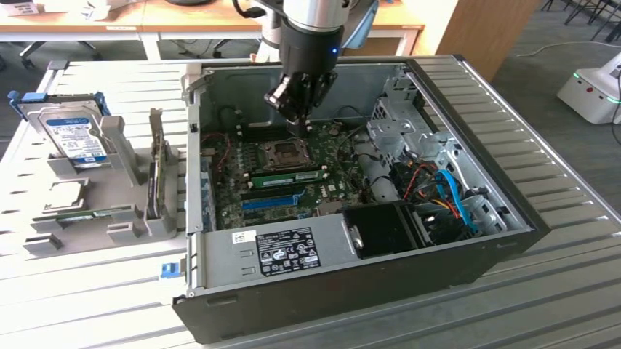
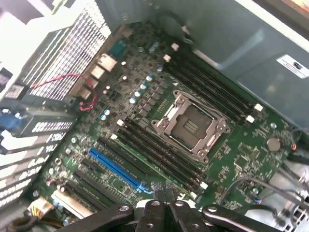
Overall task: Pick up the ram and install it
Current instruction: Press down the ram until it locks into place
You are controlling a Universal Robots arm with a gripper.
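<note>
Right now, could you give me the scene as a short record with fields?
gripper: shut, hanging over the motherboard by the CPU socket
ram: green stick along the slots beside the socket; cannot tell if fully seated
second ram: in the grey holder, exterior view's left
hard drive: upright in the same holder
computer case: open, on the table

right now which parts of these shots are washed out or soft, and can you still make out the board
Exterior view: even light, the open case and the green ram seated on the motherboard read clearly. Wrist view: the metal grille is blown out by glare and looks soft, while the CPU socket and blue slot stay readable above the shut gripper.
</note>
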